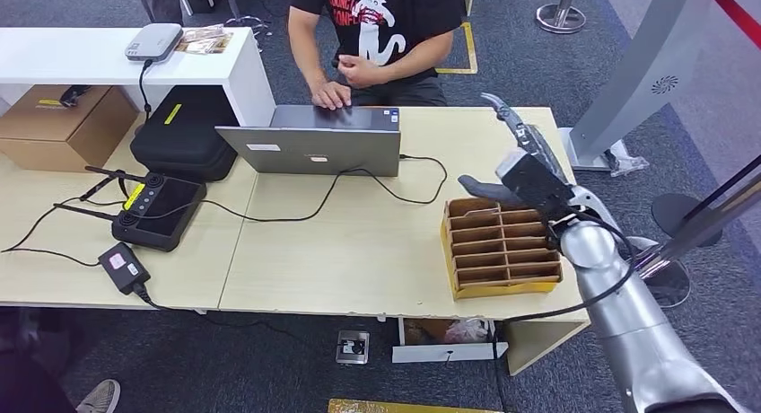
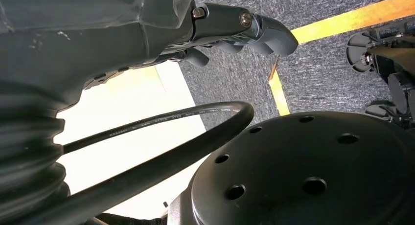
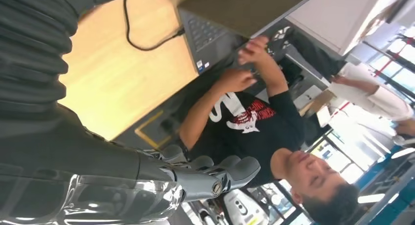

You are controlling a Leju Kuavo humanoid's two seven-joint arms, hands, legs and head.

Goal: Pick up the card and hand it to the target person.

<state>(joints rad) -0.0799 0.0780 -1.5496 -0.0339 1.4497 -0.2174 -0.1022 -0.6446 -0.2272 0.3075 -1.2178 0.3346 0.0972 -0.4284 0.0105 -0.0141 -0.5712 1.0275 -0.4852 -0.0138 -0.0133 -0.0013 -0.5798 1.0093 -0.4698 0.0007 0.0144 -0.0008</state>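
The right hand point(image 1: 519, 166) hovers over the cardboard organizer point(image 1: 499, 245) on the desk point(image 1: 359, 251), fingers spread, holding nothing.

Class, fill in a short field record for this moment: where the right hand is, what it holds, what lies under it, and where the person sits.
right hand: raised above the far edge of the organizer, fingers apart
held item: none
below hand: cardboard slotted organizer; no card visible in it
person: seated at the table's far side, hand on a grey laptop
left hand: hanging over the carpet
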